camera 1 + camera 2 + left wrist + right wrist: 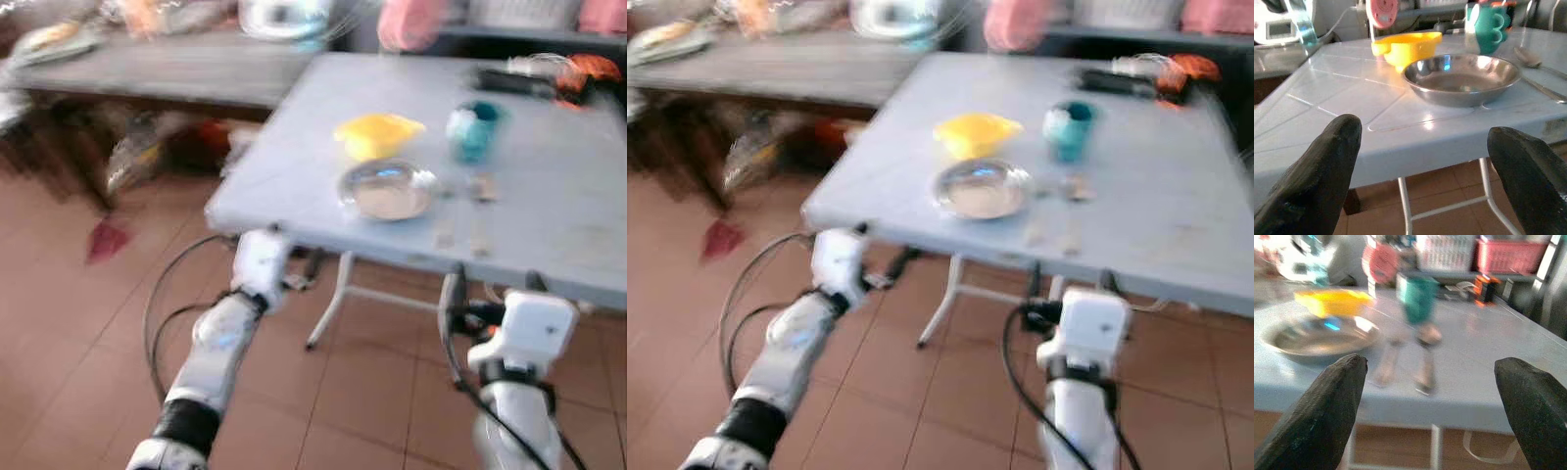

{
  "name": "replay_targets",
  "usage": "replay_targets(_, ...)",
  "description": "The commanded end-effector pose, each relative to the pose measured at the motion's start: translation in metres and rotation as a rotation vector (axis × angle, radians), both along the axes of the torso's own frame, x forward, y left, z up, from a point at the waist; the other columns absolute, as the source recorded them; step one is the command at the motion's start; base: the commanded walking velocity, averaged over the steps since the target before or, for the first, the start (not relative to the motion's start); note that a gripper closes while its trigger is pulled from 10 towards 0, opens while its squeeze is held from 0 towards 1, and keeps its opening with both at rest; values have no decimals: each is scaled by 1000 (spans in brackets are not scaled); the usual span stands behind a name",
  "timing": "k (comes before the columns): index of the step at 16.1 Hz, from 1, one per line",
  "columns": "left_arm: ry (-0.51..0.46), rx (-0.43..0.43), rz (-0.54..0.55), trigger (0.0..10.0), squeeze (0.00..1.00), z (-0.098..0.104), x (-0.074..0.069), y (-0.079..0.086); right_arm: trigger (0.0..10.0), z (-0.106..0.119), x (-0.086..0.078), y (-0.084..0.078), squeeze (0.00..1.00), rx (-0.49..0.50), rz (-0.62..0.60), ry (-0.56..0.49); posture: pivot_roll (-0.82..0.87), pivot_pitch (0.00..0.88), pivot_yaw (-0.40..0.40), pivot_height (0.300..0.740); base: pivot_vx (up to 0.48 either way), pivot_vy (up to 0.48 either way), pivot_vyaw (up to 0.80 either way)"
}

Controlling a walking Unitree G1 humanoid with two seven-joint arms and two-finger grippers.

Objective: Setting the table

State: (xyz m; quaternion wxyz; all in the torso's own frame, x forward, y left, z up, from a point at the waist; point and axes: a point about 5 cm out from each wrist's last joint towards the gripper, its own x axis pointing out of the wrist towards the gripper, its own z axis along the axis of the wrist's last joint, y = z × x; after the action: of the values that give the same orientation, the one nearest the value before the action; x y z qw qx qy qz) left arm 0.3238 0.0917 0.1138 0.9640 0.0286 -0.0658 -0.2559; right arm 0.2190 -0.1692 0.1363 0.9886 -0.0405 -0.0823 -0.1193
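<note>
From my head cameras I look forward and down across the pale blue worktop [549, 206] from beyond its near edge, both arms reaching up from below; the two eyes give nearly the same blurred scene, slightly offset sideways. My left wrist camera sits low, about level with the worktop edge, close to the steel plate [1462, 78] and facing along its spread jaws. The right wrist camera looks in at similar height, further along the edge. All four views share the plate, yellow bowl [377, 134] and teal cup [1419, 298].
</note>
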Motion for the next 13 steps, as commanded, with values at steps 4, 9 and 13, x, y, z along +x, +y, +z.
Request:
replay_targets(4, -12, -8, -51, 10000, 0, 4, -3, -18, 10000, -1, -2, -9, 0, -34, -23, 20, -35, 108, 47, 714, 422, 0, 0)
replay_targets(9, -6, -8, -42, 10000, 0, 3, -3, -18, 10000, 0, -1, -9, 0, -39, -17, 20, -32, 106, 43, 714, 422, 0, 0)
replay_targets(13, -22, 16, 66, 10000, 0, 6, 2, -7, 10000, 5, -1, -7, 0, -43, -3, 9, -35, 106, 31, 714, 0, 0, 0)
